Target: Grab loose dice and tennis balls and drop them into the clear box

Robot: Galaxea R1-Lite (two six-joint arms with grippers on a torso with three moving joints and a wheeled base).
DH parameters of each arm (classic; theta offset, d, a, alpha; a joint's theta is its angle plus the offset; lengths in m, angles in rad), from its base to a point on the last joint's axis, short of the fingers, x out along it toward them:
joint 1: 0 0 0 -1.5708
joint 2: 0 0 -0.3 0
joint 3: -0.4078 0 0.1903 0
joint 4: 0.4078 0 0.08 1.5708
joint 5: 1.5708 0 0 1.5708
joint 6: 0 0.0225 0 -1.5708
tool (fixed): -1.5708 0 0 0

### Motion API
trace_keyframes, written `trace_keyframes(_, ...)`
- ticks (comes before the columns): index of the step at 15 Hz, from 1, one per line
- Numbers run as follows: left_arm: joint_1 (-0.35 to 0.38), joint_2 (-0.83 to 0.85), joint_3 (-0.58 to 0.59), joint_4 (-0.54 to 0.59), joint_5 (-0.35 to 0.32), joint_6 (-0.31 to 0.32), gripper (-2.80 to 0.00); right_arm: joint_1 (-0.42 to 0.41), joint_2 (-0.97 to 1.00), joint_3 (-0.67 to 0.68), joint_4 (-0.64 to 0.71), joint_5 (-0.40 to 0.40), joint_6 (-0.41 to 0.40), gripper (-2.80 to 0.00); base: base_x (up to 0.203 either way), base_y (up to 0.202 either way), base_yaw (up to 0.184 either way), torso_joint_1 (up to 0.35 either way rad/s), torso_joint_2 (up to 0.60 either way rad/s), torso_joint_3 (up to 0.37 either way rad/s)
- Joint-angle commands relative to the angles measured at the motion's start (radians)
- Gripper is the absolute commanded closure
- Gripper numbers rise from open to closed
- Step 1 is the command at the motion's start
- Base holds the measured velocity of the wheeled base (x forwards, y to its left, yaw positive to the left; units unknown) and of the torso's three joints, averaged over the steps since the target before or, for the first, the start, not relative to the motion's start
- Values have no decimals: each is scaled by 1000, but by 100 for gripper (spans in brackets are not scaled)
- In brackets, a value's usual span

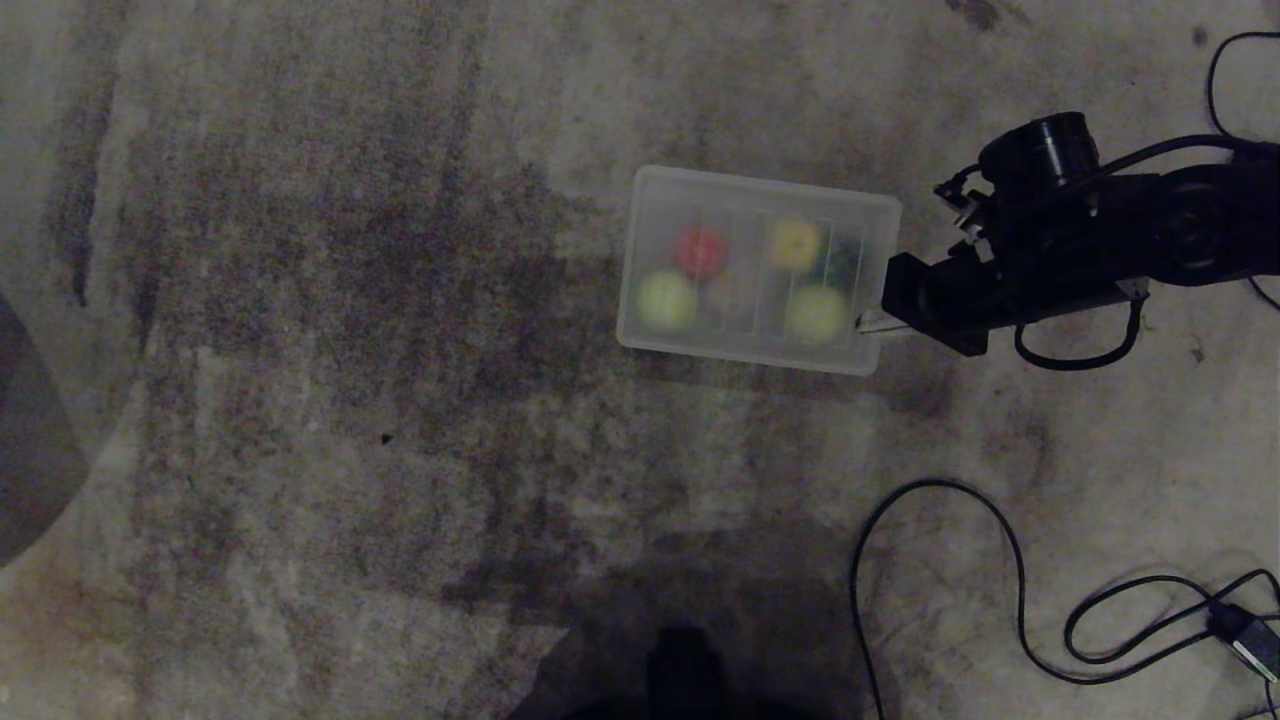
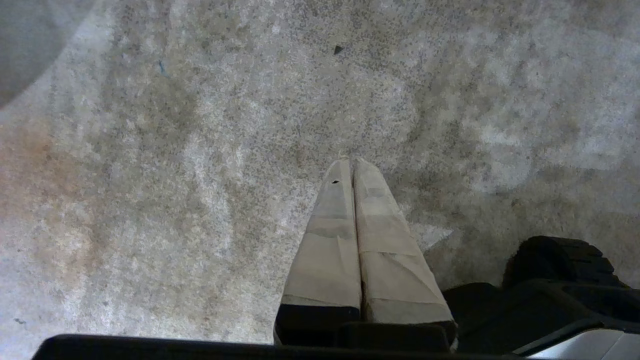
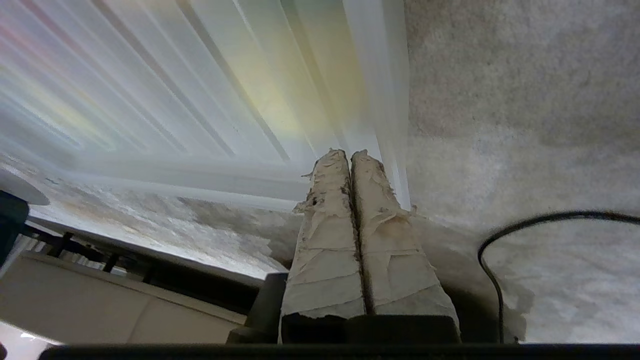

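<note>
Lying on the stained carpet [image 1: 400,300], the clear box [image 1: 757,195] sits a little right of the middle of the head view, its long side slightly tilted. A flat ribbed white panel seems to cover it, so its contents show only as soft blobs of colour through the plastic. A red die [image 1: 699,250] and a yellow die [image 1: 795,243] lie along the far side, with a dark green die [image 1: 842,262] just beside the yellow one near the right end. Two tennis balls sit along the near side: one [image 1: 666,300] toward the left end and the other [image 1: 816,313] toward the right. Between them is a dull pale shape that may be the tan die [image 1: 735,297], though the view is too hazy to be sure.

The right gripper [image 3: 350,155] reaches in from the right, its taped fingers [image 3: 330,220] pressed together with nothing between them, their tips at the box's near right corner; whether they touch it I cannot tell. The left gripper [image 2: 351,162] hangs over bare carpet well away from the box, its taped fingers likewise pressed together and empty.

A black cable [image 1: 1010,560] loops over the carpet to the right and nearer the robot, ending at a small plug [image 1: 1245,635]. A grey rounded shape [image 1: 25,450] cuts into the left edge.
</note>
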Motion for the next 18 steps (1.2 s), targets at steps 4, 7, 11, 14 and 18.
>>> trace_keyframes(4,0,1,2,0,1,-1,0,2,-17,-3,1,6,9,0,0,0,0,0,0,0)
trace_keyframes(7,0,1,2,0,-1,-1,0,10,-43,-5,-2,25,9,0,0,0,0,0,0,0)
trace_keyframes(11,0,1,2,0,0,-1,0,12,-145,68,-2,27,-1,0,0,0,0,0,0,0)
trace_keyframes(14,0,1,2,0,-1,-1,0,-9,-347,295,-5,13,-109,0,0,0,0,0,0,0)
trace_keyframes(18,0,1,2,0,1,-1,0,-104,-721,719,-47,-22,-270,0,0,0,0,0,0,0)
